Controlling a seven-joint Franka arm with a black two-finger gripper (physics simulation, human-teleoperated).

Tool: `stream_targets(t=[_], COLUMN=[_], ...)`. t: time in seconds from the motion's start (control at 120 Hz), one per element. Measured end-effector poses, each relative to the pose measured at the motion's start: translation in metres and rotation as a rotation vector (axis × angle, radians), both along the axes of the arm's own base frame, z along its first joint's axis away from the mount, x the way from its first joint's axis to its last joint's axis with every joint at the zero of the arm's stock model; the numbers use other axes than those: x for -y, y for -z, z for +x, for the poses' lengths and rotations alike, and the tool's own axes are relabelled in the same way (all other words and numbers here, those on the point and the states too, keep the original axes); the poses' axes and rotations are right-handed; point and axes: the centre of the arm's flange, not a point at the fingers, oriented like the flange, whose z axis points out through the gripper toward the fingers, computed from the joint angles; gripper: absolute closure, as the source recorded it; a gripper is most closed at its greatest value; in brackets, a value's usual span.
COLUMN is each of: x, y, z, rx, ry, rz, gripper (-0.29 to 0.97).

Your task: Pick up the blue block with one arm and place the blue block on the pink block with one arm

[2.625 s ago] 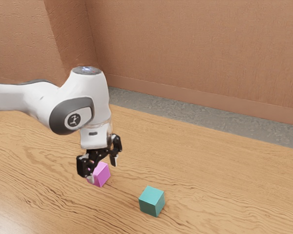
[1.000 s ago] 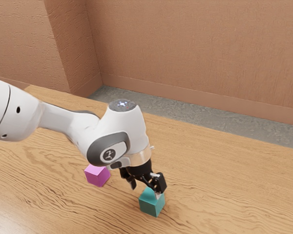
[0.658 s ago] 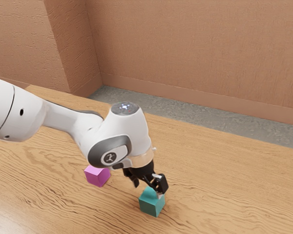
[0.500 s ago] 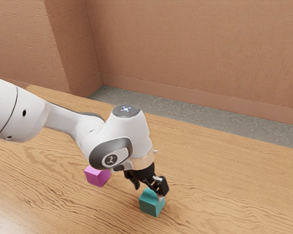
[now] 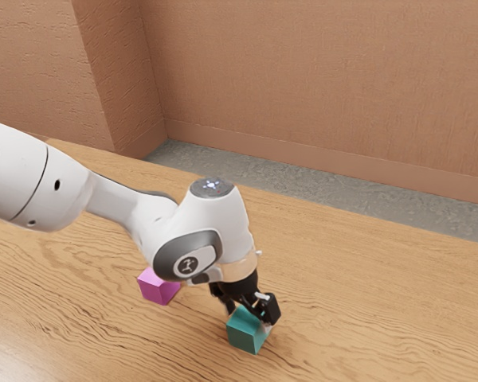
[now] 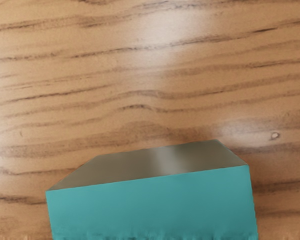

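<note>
— Where's the black two-finger gripper point(image 5: 248, 310)?
— Fingers spread, straddling the top of the teal-blue cube point(image 5: 244, 334); can't tell if they touch. That cube sits on the wooden table point(image 5: 366, 302), near the pink cube point(image 5: 158, 288).

A glossy white arm point(image 5: 103, 203) of fat rounded links carries a grey joint cap point(image 5: 188, 258) with a small white emblem, a pale blue-lit disc point(image 5: 213, 186) on top, and a black pincer point(image 5: 245, 309).
</note>
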Motion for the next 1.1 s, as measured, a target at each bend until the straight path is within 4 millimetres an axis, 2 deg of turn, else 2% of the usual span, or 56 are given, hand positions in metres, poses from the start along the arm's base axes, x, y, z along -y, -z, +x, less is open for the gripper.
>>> stream_targets(t=[0.325, 0.492, 1.1], x=[0.0, -0.008, -0.007], y=[0.003, 0.011, 0.02], z=[0.004, 0.007, 0.009], rx=[-0.005, -0.02, -0.03], ry=[0.008, -0.005, -0.002], rz=[-0.004, 0.0, -0.01], gripper=[0.0, 0.0, 0.0])
